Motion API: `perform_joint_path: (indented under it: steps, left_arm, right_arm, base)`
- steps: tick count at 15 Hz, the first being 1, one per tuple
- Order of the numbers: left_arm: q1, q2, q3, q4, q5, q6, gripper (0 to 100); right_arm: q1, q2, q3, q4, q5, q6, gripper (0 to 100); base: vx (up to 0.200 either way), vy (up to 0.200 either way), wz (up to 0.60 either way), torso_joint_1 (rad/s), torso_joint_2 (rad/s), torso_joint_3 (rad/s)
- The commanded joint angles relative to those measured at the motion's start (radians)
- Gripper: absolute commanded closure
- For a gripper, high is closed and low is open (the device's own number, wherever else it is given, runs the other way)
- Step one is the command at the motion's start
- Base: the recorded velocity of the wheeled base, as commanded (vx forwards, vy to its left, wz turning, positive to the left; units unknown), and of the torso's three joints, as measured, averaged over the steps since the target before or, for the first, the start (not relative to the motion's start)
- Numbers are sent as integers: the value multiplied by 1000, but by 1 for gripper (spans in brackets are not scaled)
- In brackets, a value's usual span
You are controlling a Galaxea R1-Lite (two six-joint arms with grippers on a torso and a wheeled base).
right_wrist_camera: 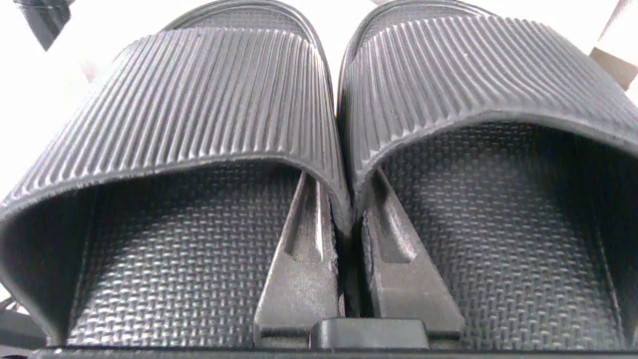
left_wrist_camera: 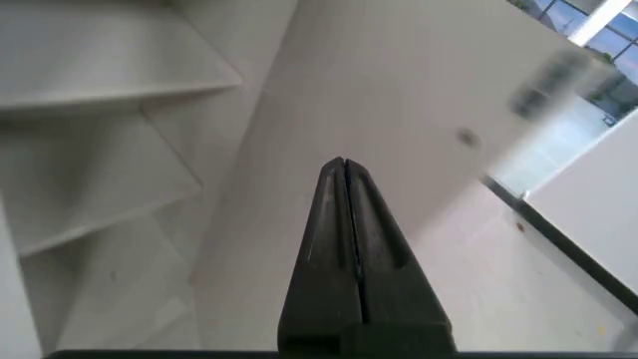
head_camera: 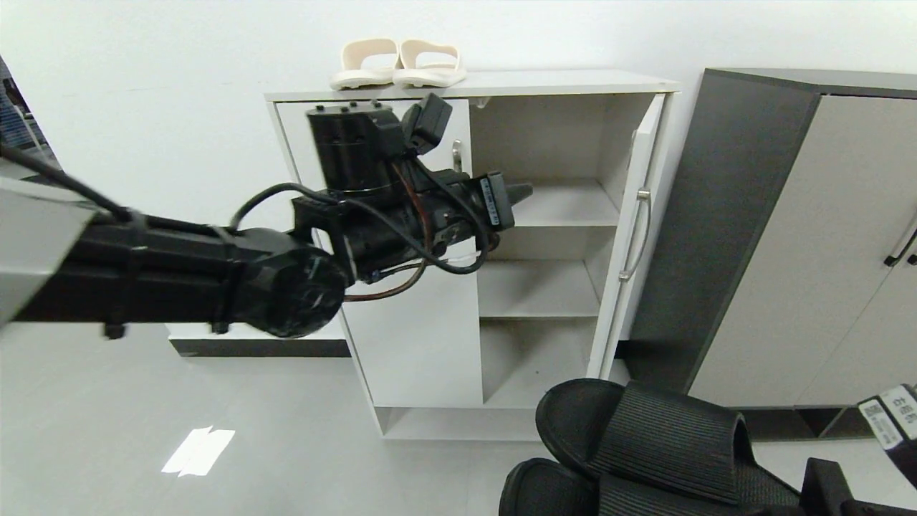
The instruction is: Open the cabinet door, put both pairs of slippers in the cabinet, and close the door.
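Right claw [right_wrist_camera: 344, 204] pinching inner walls of black slippers [right_wrist_camera: 219, 110], pair held low before cabinet [head_camera: 423, 344], its right-hand door [head_camera: 634, 236] open. Left claw [head_camera: 519, 192], pressed together, at cabinet opening by upper shelf [head_camera: 566, 204]. White slippers [head_camera: 399, 64] atop cabinet. Judged best: keep pinch firm, feed pair toes-first, clear of door edge and left arm.

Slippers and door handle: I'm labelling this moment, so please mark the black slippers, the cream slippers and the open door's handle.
black slippers [head_camera: 666, 444], head view, ribbed strap of the upper one.
cream slippers [head_camera: 430, 54], head view, strap of the right one.
open door's handle [head_camera: 644, 233], head view, middle of the bar.
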Motion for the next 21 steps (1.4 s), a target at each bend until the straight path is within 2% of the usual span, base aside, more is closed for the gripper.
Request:
perform_joint_path:
  steps: [1, 2, 3, 5, 8, 10, 12, 13, 15, 16, 17, 18, 19, 21]
  left_arm:
    - [3, 261, -240, 6, 16, -1, 100]
    - [-13, 296, -301, 30, 16, -1, 100]
    - [-42, 325, -393, 98, 9, -4, 100]
    - [-94, 342, -467, 156, -10, -4, 100]
    - [-189, 327, -470, 159, -21, -4, 100]
    - [-226, 293, -457, 156, -21, -10, 100]
    - [-258, 233, -401, 153, -24, -27, 100]
    - [-256, 216, -375, 147, -22, -27, 100]
    - [-210, 178, -327, 101, -11, -21, 100]
    - [-151, 126, -287, 87, 25, 12, 100]
    - [-74, 54, -230, 87, 101, 98, 100]
    - [14, -49, -135, 89, 194, 190, 100]
    - [81, -173, -3, 89, 266, 220, 100]
    - [170, -506, 333, 122, 394, 240, 100]
  right_arm:
    - [0, 3, 0, -1, 1, 0, 100]
    - [0, 3, 0, -1, 1, 0, 100]
    - [0, 3, 0, -1, 1, 0, 100]
    - [0, 3, 0, -1, -1, 0, 100]
    - [0, 3, 1, -1, -1, 0, 100]
    - [0, 3, 1, -1, -1, 0, 100]
    - [0, 3, 1, -1, -1, 0, 100]
    - [0, 3, 1, -1, -1, 0, 100]
    - [-1, 6, 1, -1, -1, 0, 100]
    - [-7, 14, -2, -1, -4, 1, 100]
    - [-24, 31, -14, -1, -15, 1, 100]
    - [-52, 47, -32, -1, -27, 3, 100]
    - [-64, 58, -48, -1, -45, 4, 100]
    - [-64, 60, -57, 1, -98, 4, 100]
  base:
    - [0, 0, 0, 0, 0, 0]
    - [0, 0, 0, 0, 0, 0]
    - [0, 0, 0, 0, 0, 0]
    - [0, 0, 0, 0, 0, 0]
    - [0, 0, 0, 0, 0, 0]
    - [0, 0, 0, 0, 0, 0]
    - [0, 0, 0, 0, 0, 0]
    - [0, 0, 0, 0, 0, 0]
    - [0, 0, 0, 0, 0, 0]
    - [0, 0, 0, 0, 0, 0]
    - [0, 0, 0, 0, 0, 0]
    - [0, 0, 0, 0, 0, 0]
    - [0, 0, 0, 0, 0, 0]
    - [0, 0, 0, 0, 0, 0]
